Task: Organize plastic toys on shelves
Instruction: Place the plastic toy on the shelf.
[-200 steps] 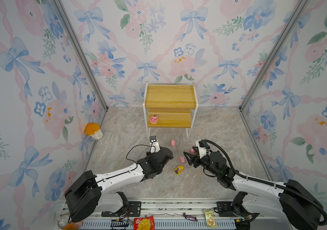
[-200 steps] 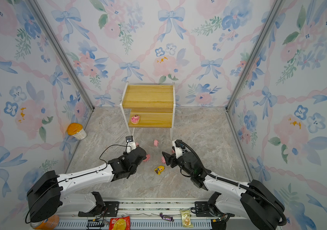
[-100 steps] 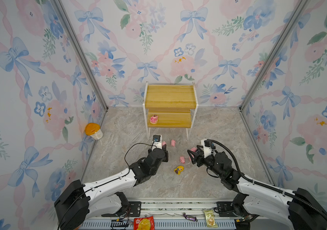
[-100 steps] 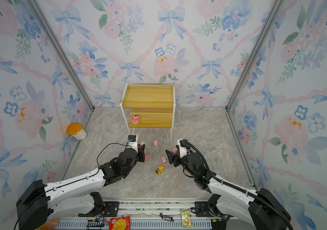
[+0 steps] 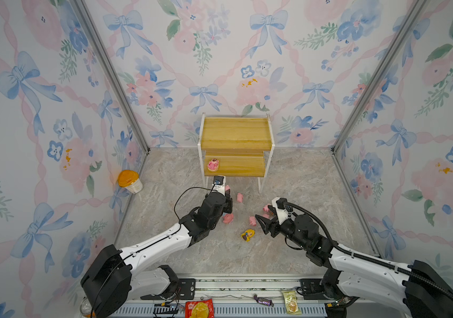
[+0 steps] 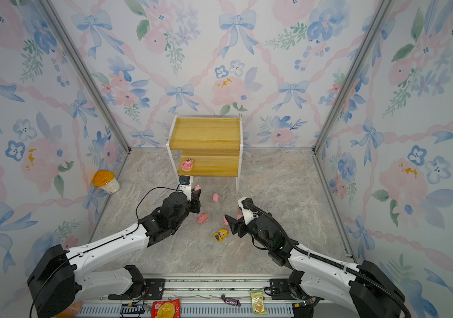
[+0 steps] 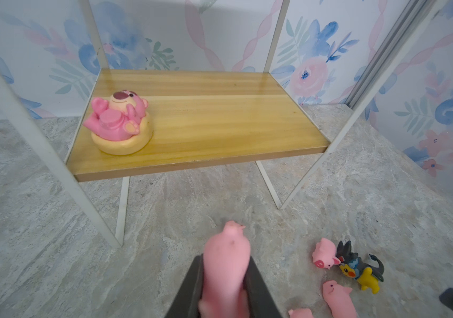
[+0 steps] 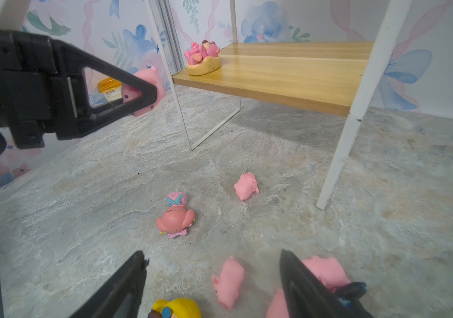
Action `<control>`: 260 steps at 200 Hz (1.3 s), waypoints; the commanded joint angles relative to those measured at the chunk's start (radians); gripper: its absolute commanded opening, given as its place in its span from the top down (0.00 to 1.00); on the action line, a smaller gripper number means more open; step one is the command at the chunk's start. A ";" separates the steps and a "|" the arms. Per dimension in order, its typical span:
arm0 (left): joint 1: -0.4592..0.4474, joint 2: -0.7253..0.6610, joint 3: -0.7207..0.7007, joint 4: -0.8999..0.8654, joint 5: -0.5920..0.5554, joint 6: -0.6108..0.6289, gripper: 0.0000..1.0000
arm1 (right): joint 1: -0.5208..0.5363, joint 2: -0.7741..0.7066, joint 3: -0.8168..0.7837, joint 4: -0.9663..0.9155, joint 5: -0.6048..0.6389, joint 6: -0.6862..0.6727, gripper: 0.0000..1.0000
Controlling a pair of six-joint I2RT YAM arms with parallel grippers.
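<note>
Evidently the step in hand was carrying one small pink pig (image 7: 228, 247) to the shelves (image 5: 236, 135): the left hand (image 7: 224, 271) pinched it by the body between both fingers, lifted clear of the table (image 7: 40, 220) and just short of the lower board (image 7: 206, 132). To do it well, I would judge, the hand needed to clear the board's front edge, pass between the white front legs (image 7: 40, 143), and set the pig on the bare wood beside the pink figure on a round base (image 7: 119, 124) (which sat near one end of the board). It should loosen only once the pig rested flat, since the soft-looking body might spring or roll. The right hand (image 8: 213, 254) hung spread over the table, gripping nothing. Another pig (image 8: 229, 282) lay below the gap between its fingers, and the yellow-haired doll (image 8: 177, 308) was just beside it.
</note>
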State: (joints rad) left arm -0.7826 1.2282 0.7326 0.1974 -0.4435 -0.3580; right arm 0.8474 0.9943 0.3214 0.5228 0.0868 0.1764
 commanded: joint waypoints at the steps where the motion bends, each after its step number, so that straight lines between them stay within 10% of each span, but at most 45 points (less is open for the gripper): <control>1: 0.015 0.062 0.067 0.017 0.014 0.043 0.77 | 0.027 -0.028 0.021 -0.025 0.034 -0.054 0.22; 260: 0.138 0.378 0.320 0.025 0.007 0.056 0.78 | 0.061 -0.117 0.004 -0.052 0.076 -0.086 0.20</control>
State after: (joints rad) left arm -0.6529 1.5856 1.0164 0.2352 -0.4225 -0.3134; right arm 0.8959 0.8879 0.3214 0.4774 0.1444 0.1097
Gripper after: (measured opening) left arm 0.220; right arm 0.794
